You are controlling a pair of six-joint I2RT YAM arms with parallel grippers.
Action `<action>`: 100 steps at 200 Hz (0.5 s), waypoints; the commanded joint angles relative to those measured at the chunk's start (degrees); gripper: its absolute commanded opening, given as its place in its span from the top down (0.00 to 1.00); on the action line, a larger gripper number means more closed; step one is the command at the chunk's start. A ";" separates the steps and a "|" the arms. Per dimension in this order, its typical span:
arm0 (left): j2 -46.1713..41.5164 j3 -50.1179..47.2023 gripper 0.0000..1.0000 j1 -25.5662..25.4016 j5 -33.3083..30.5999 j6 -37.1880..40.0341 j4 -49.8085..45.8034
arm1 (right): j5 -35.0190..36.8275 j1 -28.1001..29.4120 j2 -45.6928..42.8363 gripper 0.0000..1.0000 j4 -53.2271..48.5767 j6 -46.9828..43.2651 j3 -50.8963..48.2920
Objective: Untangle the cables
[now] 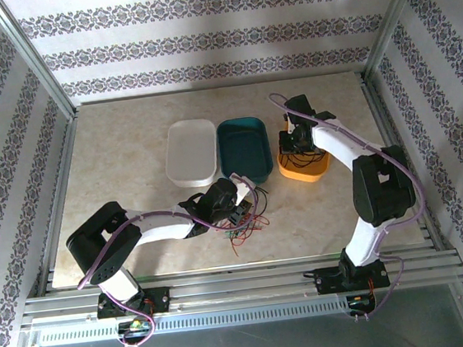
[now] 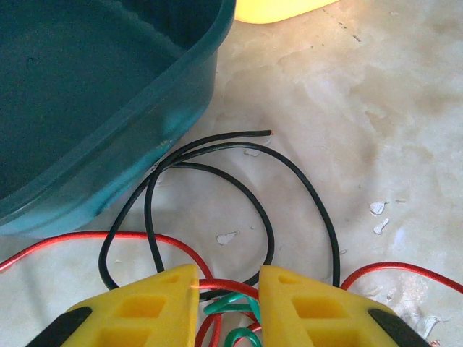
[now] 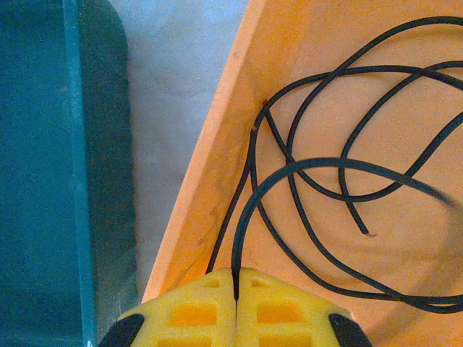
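Observation:
A tangle of cables (image 1: 247, 221) lies on the table in front of the teal tray. My left gripper (image 1: 236, 213) sits low over it. In the left wrist view its yellow fingers (image 2: 155, 303) stand a little apart, over a loose bunch of green cable (image 2: 231, 302) and red cable (image 2: 145, 236). A black cable (image 2: 289, 163) loops out ahead of them on the table. My right gripper (image 1: 293, 145) hovers over the orange tray (image 1: 304, 170). It (image 3: 236, 273) is shut on one black cable (image 3: 289, 168), whose loops lie in that tray (image 3: 217, 181).
A white tray (image 1: 191, 151) and a teal tray (image 1: 244, 149) stand side by side mid-table, with the orange one to their right. The teal tray's wall (image 2: 166, 108) is close ahead-left of my left gripper. Metal frame posts edge the table.

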 commanded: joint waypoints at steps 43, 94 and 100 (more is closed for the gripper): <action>-1.59 -0.19 0.72 -1.60 -1.29 0.11 -0.98 | 10.48 -0.52 -0.83 0.64 -0.48 3.07 2.75; -4.11 -2.70 0.72 -1.44 -4.90 -2.50 2.70 | 9.29 1.93 -13.12 0.55 3.58 4.16 -4.32; -4.56 -3.06 0.72 -1.42 -5.06 -2.66 3.07 | 8.55 2.98 -14.79 0.55 3.80 3.91 -5.59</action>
